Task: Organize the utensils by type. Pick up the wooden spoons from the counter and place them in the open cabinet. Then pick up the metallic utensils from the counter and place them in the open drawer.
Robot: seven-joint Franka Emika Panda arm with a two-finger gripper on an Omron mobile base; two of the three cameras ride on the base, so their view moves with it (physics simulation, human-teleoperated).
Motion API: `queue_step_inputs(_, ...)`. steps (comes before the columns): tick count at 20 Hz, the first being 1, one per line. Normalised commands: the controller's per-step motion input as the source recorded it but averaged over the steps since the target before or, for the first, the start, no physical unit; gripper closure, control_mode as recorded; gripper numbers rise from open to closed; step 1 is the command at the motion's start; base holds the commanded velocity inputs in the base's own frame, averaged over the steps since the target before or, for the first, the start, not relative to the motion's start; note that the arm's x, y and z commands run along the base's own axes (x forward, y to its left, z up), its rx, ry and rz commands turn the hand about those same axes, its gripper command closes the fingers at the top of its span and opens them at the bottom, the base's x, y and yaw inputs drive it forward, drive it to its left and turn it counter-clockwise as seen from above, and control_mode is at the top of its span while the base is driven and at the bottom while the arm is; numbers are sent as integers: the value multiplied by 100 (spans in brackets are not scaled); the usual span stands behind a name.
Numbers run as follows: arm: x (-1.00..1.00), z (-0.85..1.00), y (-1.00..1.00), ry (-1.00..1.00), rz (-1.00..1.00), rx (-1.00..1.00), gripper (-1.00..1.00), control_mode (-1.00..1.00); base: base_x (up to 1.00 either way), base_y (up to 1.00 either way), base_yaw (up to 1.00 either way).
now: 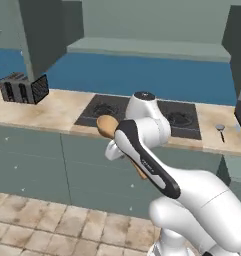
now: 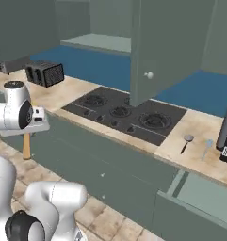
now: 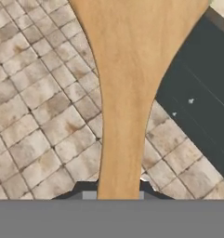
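Our gripper [image 3: 119, 195] is clamped narrow on the handle of the large wooden spoon [image 3: 132, 79], whose bowl spreads toward 12 o'clock in the hand view, over floor tiles [image 3: 34, 111] and a dark cabinet front at 3 o'clock. From the left base view the spoon's bowl [image 1: 107, 125] peeks out at 9 o'clock of the wrist, in front of the counter [image 1: 52, 107] edge.

We judge the carry to the cabinet as the risky part. The grip sits on a slim, smooth handle with a broad heavy bowl far from the fingers, so a quick swing could make the spoon pivot or slip out and drop to the floor. The open cabinet door [image 2: 169, 47] hangs over the stove [image 2: 124, 115] (its knob faces us), and a long spoon could clip its edge or the shelf [image 1: 147, 49] lip on the way up.

Two metal utensils [image 2: 186, 142] lie on the counter at 3 o'clock of the stove, above the open drawer [image 2: 199, 190]; a low sweep there could scatter them. A toaster [image 1: 23, 88] stands at 9 o'clock.
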Motion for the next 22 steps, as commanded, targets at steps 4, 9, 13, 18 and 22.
queue_step_inputs(4, 0, 0, 0, 0, 0, 0, 100, 100, 58, 45, -79)
queue_step_inputs(9, 0, 0, 0, 0, 0, 0, 100, 100, 62, 46, -73)
queue_step_inputs(13, 0, 0, 0, 0, 0, 0, 100, 100, 53, 50, -42)
queue_step_inputs(18, 0, 0, 0, 0, 0, 0, 100, 100, 64, 53, -25)
queue_step_inputs(22, 0, 0, 0, 0, 0, 0, 100, 100, 62, 52, -7)
